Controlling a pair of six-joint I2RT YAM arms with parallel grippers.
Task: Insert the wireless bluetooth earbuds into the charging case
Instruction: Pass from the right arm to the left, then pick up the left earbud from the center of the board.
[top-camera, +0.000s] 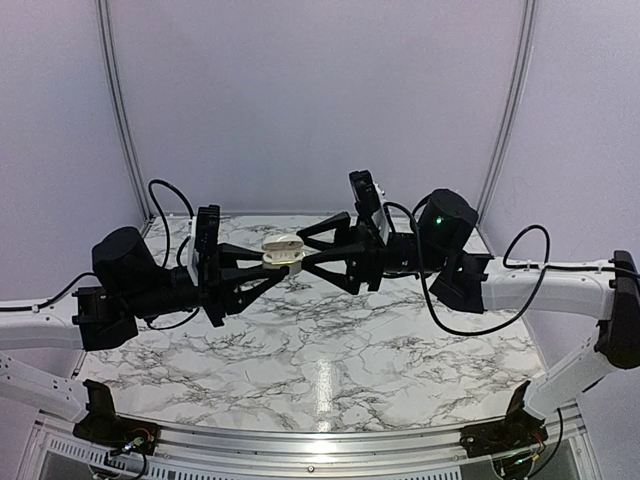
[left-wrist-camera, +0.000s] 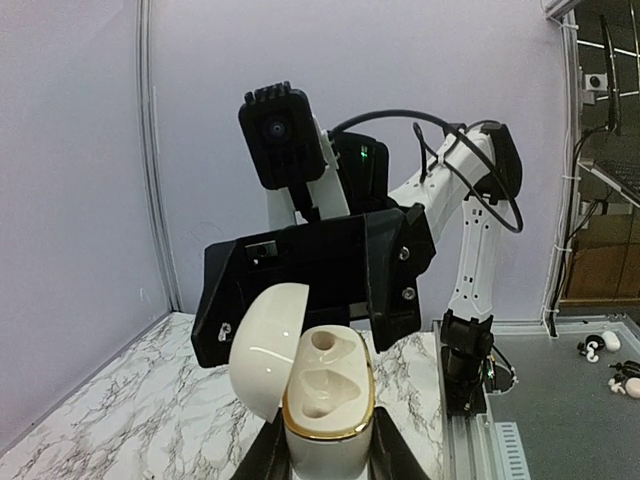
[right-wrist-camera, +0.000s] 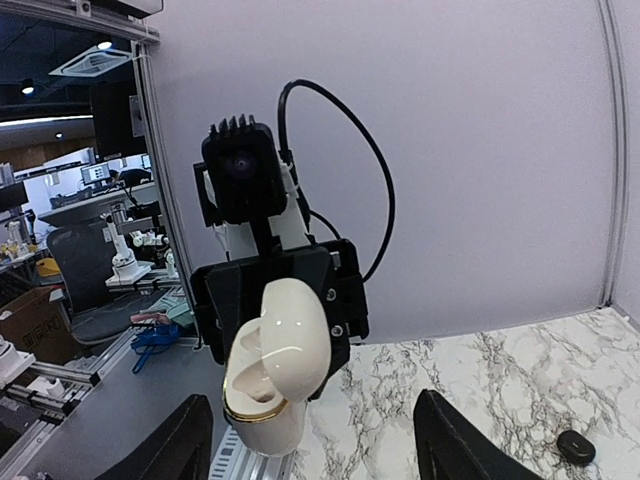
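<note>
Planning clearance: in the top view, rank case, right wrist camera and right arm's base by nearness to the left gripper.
1. The case: held in the left gripper.
2. The right wrist camera: beyond it, rightward.
3. The right arm's base: bottom right, farthest.

White, gold-rimmed charging case (left-wrist-camera: 325, 400) upright in mid-air, lid open; black round object lying on marble table (right-wrist-camera: 500, 380).

1. Left gripper (top-camera: 266, 264) is clamping the case (top-camera: 283, 248), holding it above the marble table (top-camera: 330, 350).
2. Right gripper (top-camera: 305, 252) is facing it, fingers standing apart, just beside the case.
</note>
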